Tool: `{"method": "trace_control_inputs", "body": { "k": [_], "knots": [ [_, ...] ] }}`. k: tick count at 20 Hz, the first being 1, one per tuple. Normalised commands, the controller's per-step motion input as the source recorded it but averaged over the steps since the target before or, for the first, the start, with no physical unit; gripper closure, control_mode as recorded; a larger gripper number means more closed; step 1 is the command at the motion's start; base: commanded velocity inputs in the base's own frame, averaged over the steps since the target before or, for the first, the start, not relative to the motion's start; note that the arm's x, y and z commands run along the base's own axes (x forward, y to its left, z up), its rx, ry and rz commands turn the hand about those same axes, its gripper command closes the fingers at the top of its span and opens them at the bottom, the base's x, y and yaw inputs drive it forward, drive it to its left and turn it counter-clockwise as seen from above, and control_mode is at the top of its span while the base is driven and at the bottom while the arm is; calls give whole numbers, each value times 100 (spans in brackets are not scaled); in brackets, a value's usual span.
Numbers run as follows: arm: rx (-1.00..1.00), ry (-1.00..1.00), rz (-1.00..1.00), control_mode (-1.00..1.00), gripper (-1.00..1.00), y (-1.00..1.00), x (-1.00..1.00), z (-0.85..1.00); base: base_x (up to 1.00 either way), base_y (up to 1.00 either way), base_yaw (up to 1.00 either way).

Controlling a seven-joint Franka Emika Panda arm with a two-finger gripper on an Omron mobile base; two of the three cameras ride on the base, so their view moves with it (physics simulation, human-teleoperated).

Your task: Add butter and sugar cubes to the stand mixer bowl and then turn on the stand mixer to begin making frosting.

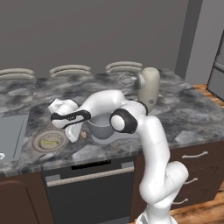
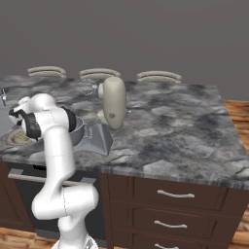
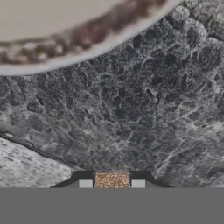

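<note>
Hand view: two dark fingers [image 3: 85,183] pinching one tiny tan-brown sugar cube [image 3: 112,179] above the marbled grey desk [image 3: 131,109], one shallow round tan plate [image 3: 65,39] near its front edge.

I see a dark grey marbled stone counter [image 1: 197,113] carrying a cream-beige stand mixer [image 1: 148,89] on its flat grey base plate, with a deep grey metal bowl [image 1: 101,127] nearby. A shallow round tan plate [image 1: 50,141] sits just left of the bowl, a tiny tan sugar cube [image 1: 83,134] between them.
</note>
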Motion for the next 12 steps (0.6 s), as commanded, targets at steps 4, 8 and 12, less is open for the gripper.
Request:
{"method": "trace_control_inputs", "body": {
  "k": [4, 8, 12],
  "knots": [
    [0, 0, 0, -100, 100, 52, -44, 67, 0, 0, 0],
    [-3, 0, 0, -100, 100, 32, -34, 73, 0, 0, 0],
    [-14, 0, 0, -100, 100, 6, -22, 77, 0, 0, 0]
  ]
}}
